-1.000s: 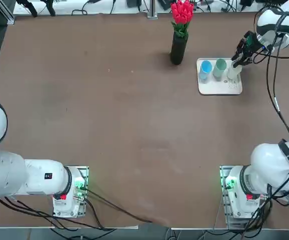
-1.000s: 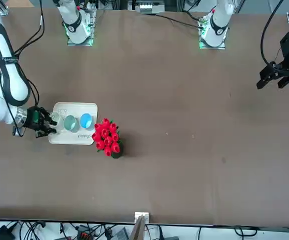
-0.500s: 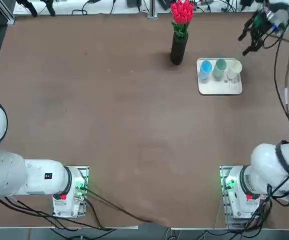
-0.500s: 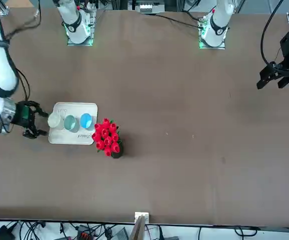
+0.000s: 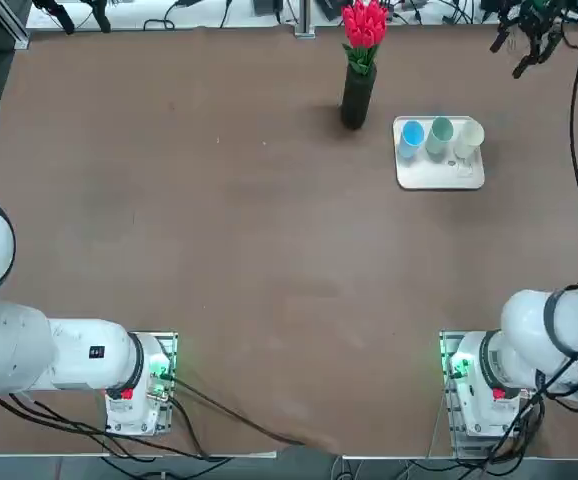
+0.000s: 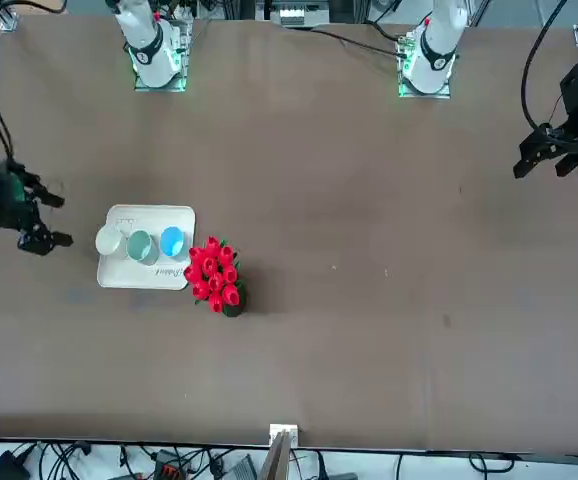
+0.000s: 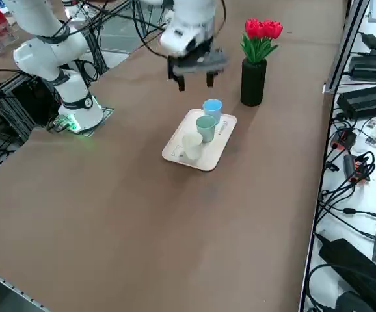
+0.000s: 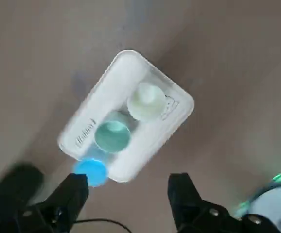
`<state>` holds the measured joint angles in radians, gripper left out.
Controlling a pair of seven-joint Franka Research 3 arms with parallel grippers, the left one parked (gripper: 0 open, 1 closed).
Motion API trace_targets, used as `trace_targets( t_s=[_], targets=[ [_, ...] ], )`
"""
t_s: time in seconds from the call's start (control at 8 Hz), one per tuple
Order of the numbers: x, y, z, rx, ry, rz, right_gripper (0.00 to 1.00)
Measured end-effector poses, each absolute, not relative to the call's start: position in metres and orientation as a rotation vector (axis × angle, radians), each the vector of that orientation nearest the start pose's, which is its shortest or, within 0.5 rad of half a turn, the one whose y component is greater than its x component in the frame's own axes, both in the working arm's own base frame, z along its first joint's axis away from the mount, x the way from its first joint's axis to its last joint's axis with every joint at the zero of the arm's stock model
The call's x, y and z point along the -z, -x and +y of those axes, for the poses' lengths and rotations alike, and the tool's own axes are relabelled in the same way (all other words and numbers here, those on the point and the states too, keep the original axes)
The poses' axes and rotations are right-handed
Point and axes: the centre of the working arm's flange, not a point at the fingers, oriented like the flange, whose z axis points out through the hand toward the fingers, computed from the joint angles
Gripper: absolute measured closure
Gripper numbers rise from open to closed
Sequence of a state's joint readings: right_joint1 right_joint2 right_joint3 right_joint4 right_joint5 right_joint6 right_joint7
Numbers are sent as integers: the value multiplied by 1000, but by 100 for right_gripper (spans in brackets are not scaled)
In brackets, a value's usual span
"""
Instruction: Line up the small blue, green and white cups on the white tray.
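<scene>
The white tray lies at the far right of the table. On it a blue cup, a green cup and a white cup stand upright in one row, blue nearest the vase. The side view shows the same row: blue cup, green cup, white cup. My right gripper hangs open and empty, raised well above the table, past the tray's white-cup end. In the wrist view its fingers spread wide with the tray far below.
A black vase with red flowers stands just left of the tray, close to the blue cup. The table's far edge and right edge run near the tray. Cables and boxes lie on the floor beyond the right edge.
My right gripper has opened off the white cup and risen, pulling away from the tray toward the far right corner. The three cups have stayed in place.
</scene>
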<state>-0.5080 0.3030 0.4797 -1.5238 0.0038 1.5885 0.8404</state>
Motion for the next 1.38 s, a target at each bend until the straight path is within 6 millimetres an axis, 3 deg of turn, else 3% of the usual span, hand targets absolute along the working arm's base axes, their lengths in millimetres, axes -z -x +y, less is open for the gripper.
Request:
trace_targets(
  t_s=[0.25,0.5,0.62,0.88,1.12,1.38],
  targets=[
    [-514,-612,-39,-435,2955,805,0],
    [-545,-604,-43,-423,3025,303,0],
    [-559,-600,-36,-391,3058,150,0],
    [-580,-595,0,-324,3122,10,0],
    [-594,-592,32,-148,3144,-133,0],
    [-604,-574,27,18,3143,-186,0]
  ],
)
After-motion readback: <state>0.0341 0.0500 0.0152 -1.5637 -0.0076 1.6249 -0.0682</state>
